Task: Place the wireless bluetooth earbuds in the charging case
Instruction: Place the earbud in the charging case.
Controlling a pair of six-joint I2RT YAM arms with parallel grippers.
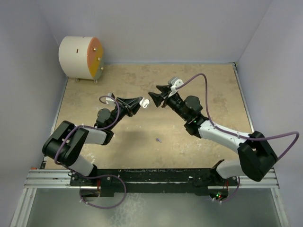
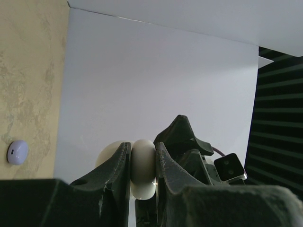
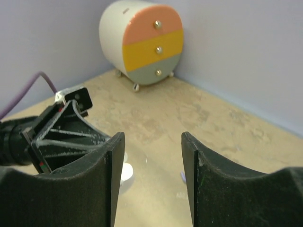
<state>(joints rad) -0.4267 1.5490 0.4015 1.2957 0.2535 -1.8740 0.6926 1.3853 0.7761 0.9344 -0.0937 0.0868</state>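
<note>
My left gripper [image 1: 141, 103] is raised over the middle of the table and shut on a white pebble-like charging case [image 1: 144, 102]. In the left wrist view the case [image 2: 143, 165] is pinched between both fingers [image 2: 118, 163]. My right gripper [image 1: 154, 100] faces it tip to tip, open and empty. In the right wrist view its jaws [image 3: 153, 142] stand wide apart, with the white case [image 3: 126, 171] just beyond the left finger. One tiny lilac earbud [image 1: 158, 140] lies on the table in front of the grippers. The other earbuds are out of view.
A round cabinet [image 1: 80, 57] with orange, yellow and grey drawers stands in the far left corner and also shows in the right wrist view [image 3: 142, 42]. A small lilac rounded piece [image 2: 17, 152] lies on the beige table [image 1: 208, 94]. Walls enclose three sides.
</note>
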